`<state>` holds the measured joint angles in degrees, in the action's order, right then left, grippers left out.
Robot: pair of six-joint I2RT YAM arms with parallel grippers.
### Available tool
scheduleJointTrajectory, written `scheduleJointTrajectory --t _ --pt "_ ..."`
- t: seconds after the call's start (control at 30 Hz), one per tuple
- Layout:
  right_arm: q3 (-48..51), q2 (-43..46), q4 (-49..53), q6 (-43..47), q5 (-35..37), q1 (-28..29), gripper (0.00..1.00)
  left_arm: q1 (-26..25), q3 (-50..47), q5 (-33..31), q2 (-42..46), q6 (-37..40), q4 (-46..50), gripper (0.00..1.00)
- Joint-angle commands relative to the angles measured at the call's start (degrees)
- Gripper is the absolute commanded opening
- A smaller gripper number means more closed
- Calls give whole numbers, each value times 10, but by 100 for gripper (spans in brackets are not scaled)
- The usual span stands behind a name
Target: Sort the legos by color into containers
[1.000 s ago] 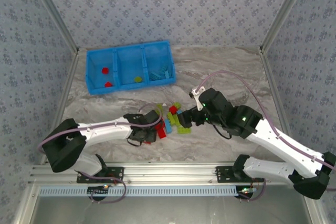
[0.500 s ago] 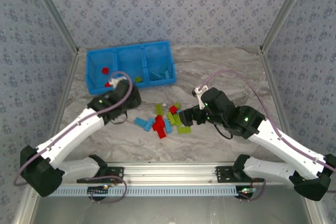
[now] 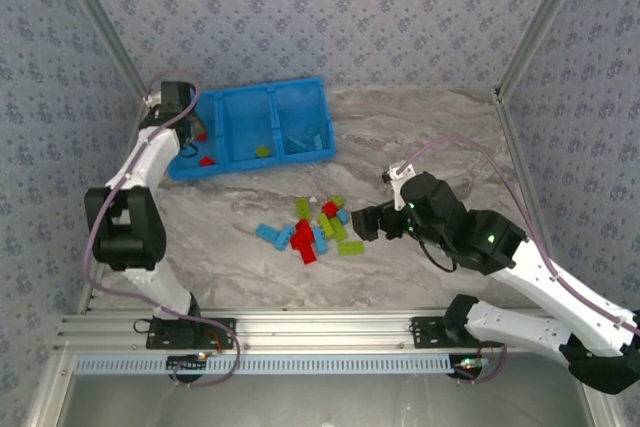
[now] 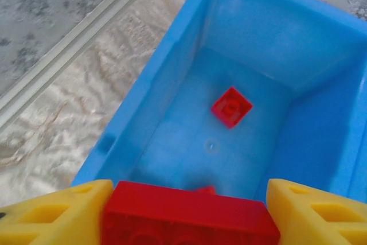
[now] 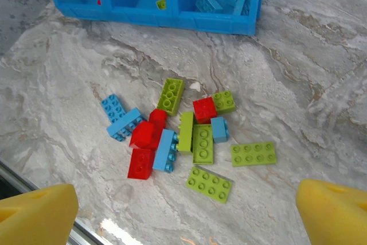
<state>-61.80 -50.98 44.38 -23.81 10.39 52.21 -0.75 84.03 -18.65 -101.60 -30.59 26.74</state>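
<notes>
My left gripper (image 3: 186,119) hangs over the left compartment of the blue bin (image 3: 262,163), opening, with a red lego (image 4: 186,215) still between its yellow fingers. Below it, on that compartment's floor, lies another red brick (image 4: 231,106). Loose legos (image 3: 315,227) in red, light blue and lime lie in a pile mid-table. My right gripper (image 3: 364,221) stands open just right of the pile, with the bricks (image 5: 195,133) ahead of its fingers and nothing between them.
The bin's middle compartment holds a lime brick (image 3: 263,150) and the right one several light blue bricks (image 3: 306,137). The bin (image 5: 189,19) sits at the back left, close to the left wall rail (image 4: 86,32). Two flat lime plates (image 5: 253,154) lie nearest my right gripper.
My left arm swung from the pile back and left to the bin's left compartment, carrying the red brick. My right gripper drew back slightly to the right.
</notes>
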Motion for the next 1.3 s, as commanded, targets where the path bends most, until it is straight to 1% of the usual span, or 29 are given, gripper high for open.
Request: scheduleJointTrajectory --t 0.0,0.1,0.2,0.33,0.37,0.4,0.5,0.6,0.67,0.73,0.87,0.9,0.93,1.0,1.03,1.1,1.2,1.27 --pt "12 3 25 -19 15 0 100 1 76 49 -30 23 12 82" --pt "19 5 24 -29 14 3 100 4 125 49 -45 17 59 85" --pt "32 4 18 -36 16 6 100 4 101 62 -2 -1 54 86" --pt "41 -17 -3 -32 10 12 100 -6 33 138 107 -23 57 86" --pt "39 -31 -11 -27 8 17 100 -17 10 152 146 -16 55 86" --pt "36 -45 -18 -22 6 21 100 -33 -13 153 181 -6 57 86" --pt "12 -115 -44 5 -1 41 100 -102 -84 148 300 56 58 85" --pt "-32 -208 -68 45 -10 62 98 -186 -140 143 405 183 62 85" --pt "-60 -274 -94 70 -27 67 97 -227 -150 164 459 283 103 85" --pt "-88 -331 -136 93 -55 65 95 -250 -159 185 506 343 154 85" --pt "-135 -439 -186 128 -111 52 92 -264 -202 258 605 411 212 85" --pt "-154 -469 -188 134 -124 48 90 -266 -219 299 628 431 222 86" --pt "-175 -503 -187 141 -133 46 88 -267 -240 350 652 454 230 89" --pt "-221 -555 -172 162 -136 51 85 -270 -282 424 690 490 240 94" --pt "-245 -580 -166 175 -137 55 85 -273 -300 437 704 498 241 94" --pt "-277 -619 -162 185 -137 58 84 -277 -322 441 724 503 252 95" --pt "-313 -672 -153 194 -139 59 83 -281 -331 442 741 503 269 96" --pt "-334 -702 -142 202 -135 61 80 -281 -329 438 748 505 278 97"
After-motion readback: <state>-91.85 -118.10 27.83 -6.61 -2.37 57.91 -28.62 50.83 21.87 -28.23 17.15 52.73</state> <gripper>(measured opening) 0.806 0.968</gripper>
